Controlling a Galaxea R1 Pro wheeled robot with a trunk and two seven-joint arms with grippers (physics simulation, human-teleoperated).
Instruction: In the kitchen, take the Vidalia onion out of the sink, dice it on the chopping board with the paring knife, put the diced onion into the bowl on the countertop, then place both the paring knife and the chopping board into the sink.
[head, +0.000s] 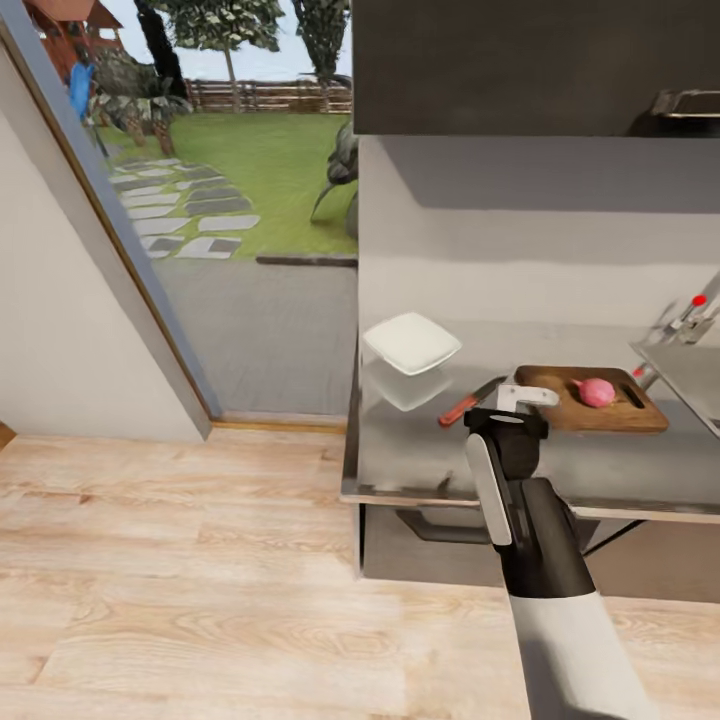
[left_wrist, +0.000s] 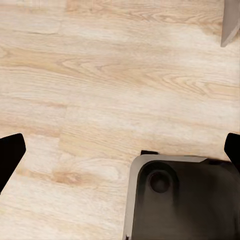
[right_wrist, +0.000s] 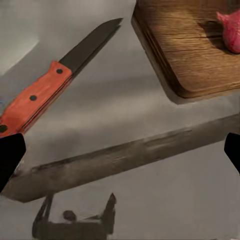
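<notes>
Onion (head: 597, 392) sat on the chopping board (head: 560, 412), paring knife (head: 470, 402) just beside it near the countertop's (head: 420, 470) front edge, right gripper (head: 522, 397) spread wide above.

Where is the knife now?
In the head view, the knife lies on the countertop between the bowl and the board, just left of the board.
</notes>
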